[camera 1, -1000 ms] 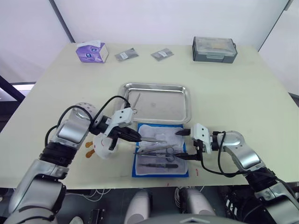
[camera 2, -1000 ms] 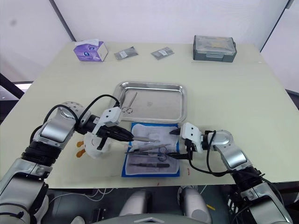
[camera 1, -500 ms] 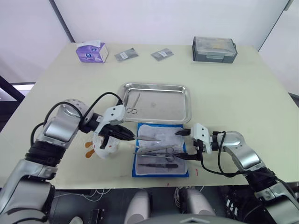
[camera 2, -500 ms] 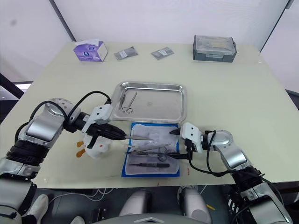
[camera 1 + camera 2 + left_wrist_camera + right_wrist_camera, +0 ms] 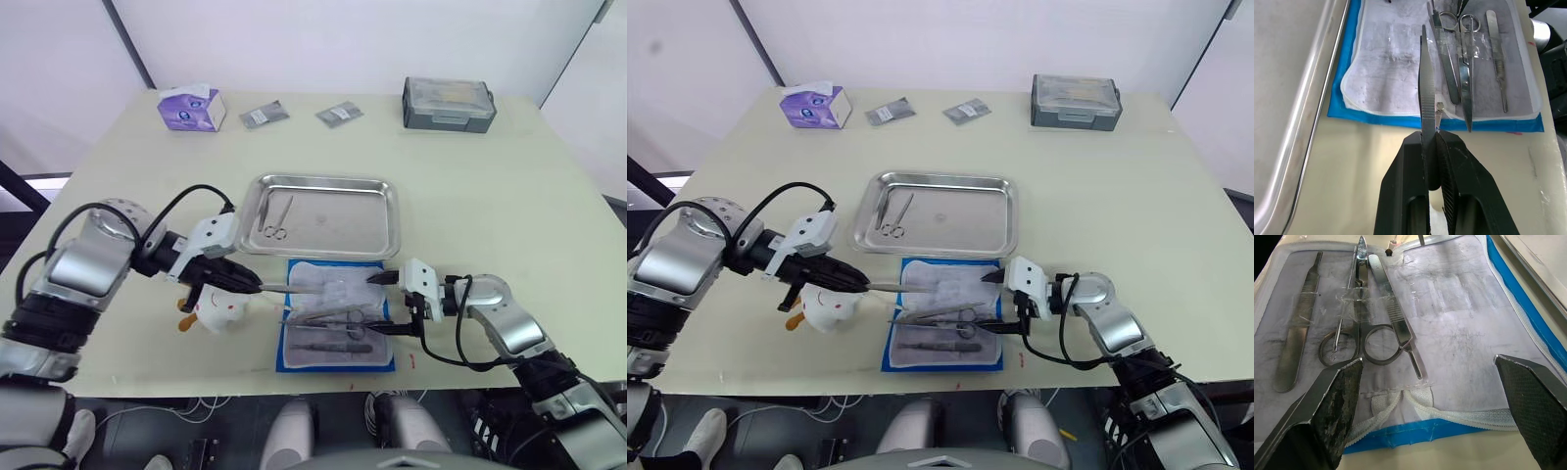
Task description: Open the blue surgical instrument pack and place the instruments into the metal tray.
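The blue surgical instrument pack (image 5: 380,360) lies open at the table's front, pale lining up. Scissors (image 5: 1354,298), forceps (image 5: 1393,313) and a flat handle (image 5: 1300,328) lie on the lining. My left gripper (image 5: 251,286) is shut on silver tweezers (image 5: 1426,88), held level just left of the pack, tips over its left edge. My right gripper (image 5: 387,305) stands open at the pack's right edge, fingers (image 5: 1334,401) spread wide with nothing between them. The metal tray (image 5: 343,223) sits just behind the pack with two instruments (image 5: 274,217) in its left end.
A white toy with orange feet (image 5: 217,311) sits under my left gripper. Along the back edge stand a purple tissue box (image 5: 193,108), two grey foil packets (image 5: 265,116) and a grey lidded box (image 5: 449,103).
My left gripper has drawn back to the left with the tweezers, from the pack's left edge to just left of it. The right gripper has stayed put.
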